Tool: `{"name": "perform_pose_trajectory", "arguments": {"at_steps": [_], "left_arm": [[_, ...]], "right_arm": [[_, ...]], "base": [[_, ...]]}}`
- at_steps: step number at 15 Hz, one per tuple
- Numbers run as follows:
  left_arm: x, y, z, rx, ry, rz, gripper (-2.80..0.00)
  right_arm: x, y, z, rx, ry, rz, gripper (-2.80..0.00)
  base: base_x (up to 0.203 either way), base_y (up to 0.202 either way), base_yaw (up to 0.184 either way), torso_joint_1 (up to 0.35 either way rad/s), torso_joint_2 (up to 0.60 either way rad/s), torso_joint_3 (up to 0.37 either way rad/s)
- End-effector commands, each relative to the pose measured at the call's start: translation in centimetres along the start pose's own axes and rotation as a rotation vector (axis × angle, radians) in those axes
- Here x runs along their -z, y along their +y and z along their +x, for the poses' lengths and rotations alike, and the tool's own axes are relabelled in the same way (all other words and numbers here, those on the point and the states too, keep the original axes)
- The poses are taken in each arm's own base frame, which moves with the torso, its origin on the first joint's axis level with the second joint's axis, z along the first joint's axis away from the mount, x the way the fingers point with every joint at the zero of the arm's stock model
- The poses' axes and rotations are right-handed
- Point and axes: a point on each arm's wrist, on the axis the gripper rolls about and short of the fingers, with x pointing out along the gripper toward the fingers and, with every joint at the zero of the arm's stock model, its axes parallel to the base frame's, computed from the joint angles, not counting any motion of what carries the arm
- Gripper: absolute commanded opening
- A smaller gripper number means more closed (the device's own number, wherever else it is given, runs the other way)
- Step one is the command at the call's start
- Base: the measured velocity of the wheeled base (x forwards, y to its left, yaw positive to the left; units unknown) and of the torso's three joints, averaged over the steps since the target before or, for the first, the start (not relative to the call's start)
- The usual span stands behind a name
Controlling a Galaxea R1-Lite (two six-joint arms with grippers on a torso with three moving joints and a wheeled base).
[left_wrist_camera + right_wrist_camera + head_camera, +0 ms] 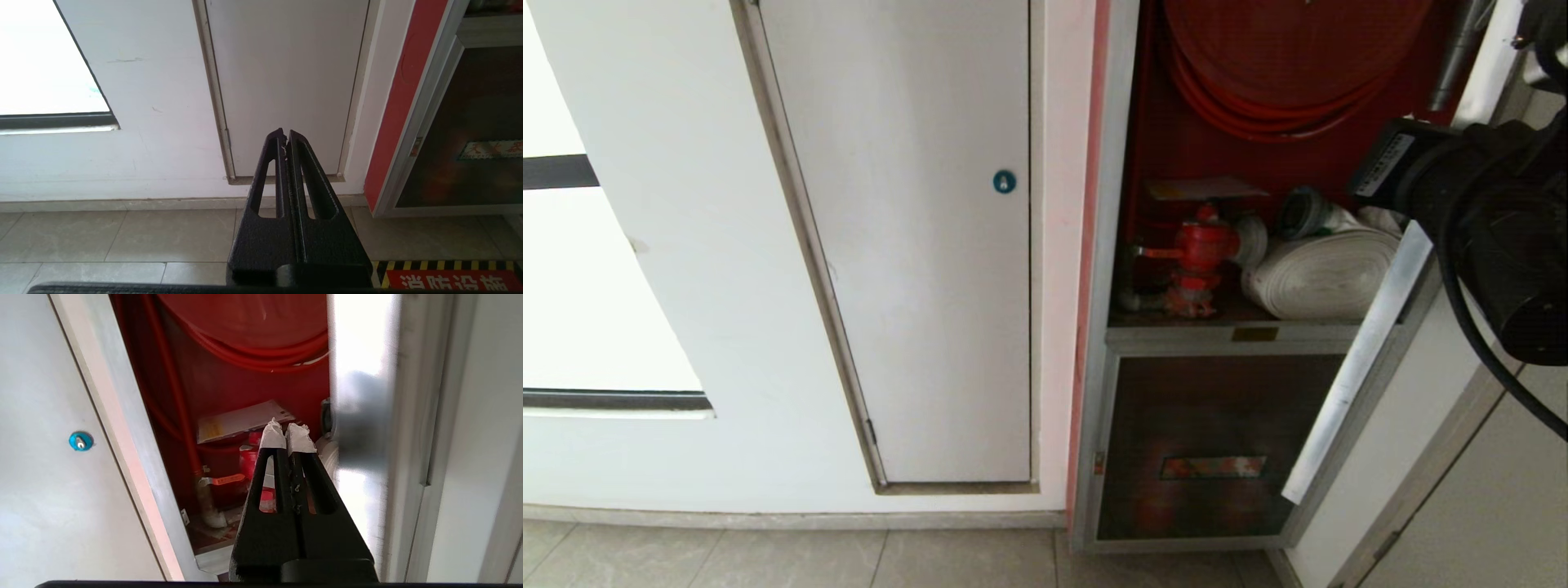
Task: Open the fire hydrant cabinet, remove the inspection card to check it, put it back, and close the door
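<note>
Red cabinet interior open, inspection card [241,421] resting above the valve [1199,245].
Right gripper [288,432] hangs before it, tips together, empty: part them before reaching in.

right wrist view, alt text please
The shut right hand points into the open cabinet, toward the card lying above the red valve. A red hose coils above, and the door stands open beside the hand.
</note>
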Motion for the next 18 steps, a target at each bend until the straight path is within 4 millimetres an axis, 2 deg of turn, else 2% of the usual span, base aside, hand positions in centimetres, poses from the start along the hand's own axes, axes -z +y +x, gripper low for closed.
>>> {"name": "perform_pose_trajectory", "arguments": {"at_steps": [1,5,12,16,18], "left_arm": [[0.1,0.0,0.0,0.000,0.003,0.000,-2.80],[0.0,0.0,0.0,0.000,0.002,0.000,-2.80],[0.0,0.0,0.0,0.000,0.002,0.000,-2.80],[0.0,0.0,0.0,0.000,0.002,0.000,-2.80],[0.0,0.0,0.0,0.000,0.002,0.000,-2.80]], "right_arm": [[-1.4,-1.2,-1.0,0.012,-0.026,0.026,-2.80],[-1.5,-2.5,-2.0,0.059,-0.011,0.013,-2.80],[-0.9,-5.4,-1.9,0.168,-0.012,-0.031,-2.80],[-2.1,-7.0,-2.7,0.225,-0.043,-0.018,-2.80],[-3.0,-8.5,-3.6,0.271,-0.061,-0.028,-2.80]], "base": [[0.000,0.000,0.000,0.000,0.00,0.000],[0.000,0.000,0.000,0.000,0.00,0.000],[0.000,0.000,0.000,0.000,0.00,0.000],[0.000,0.000,0.000,0.000,0.00,0.000],[0.000,0.000,0.000,0.000,0.00,0.000]]}}
